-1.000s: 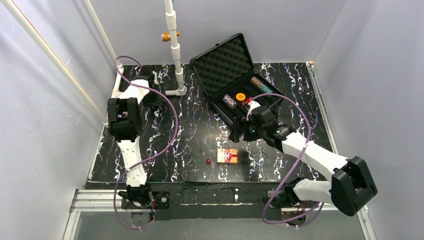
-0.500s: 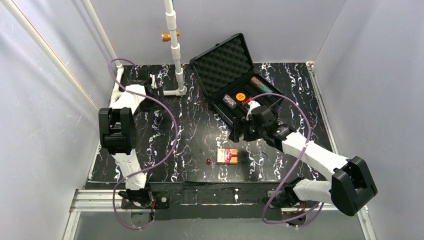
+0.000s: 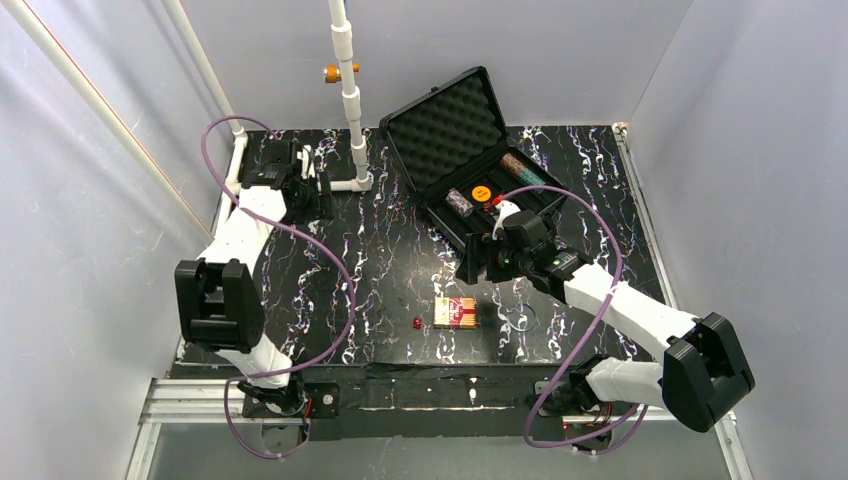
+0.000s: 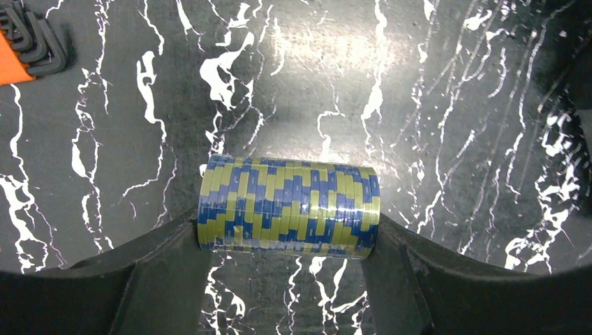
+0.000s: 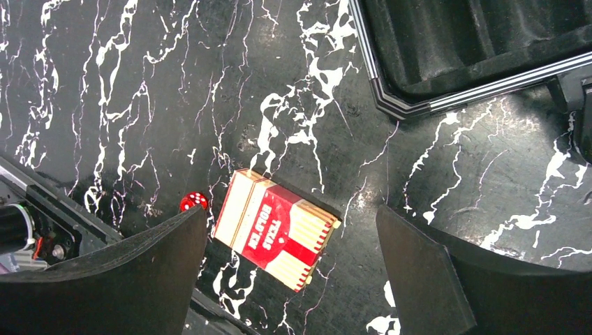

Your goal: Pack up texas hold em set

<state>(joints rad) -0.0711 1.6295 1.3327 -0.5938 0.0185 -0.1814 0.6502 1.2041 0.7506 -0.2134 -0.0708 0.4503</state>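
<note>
The black case [image 3: 445, 125] stands open at the back, foam lid up, with chip stacks [image 3: 520, 165] and an orange disc [image 3: 482, 192] inside. A blue-and-yellow chip stack [image 4: 288, 207] is held on its side above the table. My left gripper [image 4: 288, 241] is closed on the stack's two ends; it is at the back left in the top view [image 3: 308, 190]. The red-yellow card box [image 3: 455, 312] and a red die [image 3: 417, 322] lie near the front. My right gripper [image 3: 478, 265] is open and empty above the card box [image 5: 276, 228] and die [image 5: 193, 201].
A white pipe stand [image 3: 350, 100] rises at the back between the left gripper and the case. An orange holder of hex keys [image 4: 17, 56] lies beyond the chip stack. The case's front corner [image 5: 447, 77] is close to the right gripper.
My left arm has lifted the chip stack at the back left corner of the table. The right arm, card box and die have not moved.
</note>
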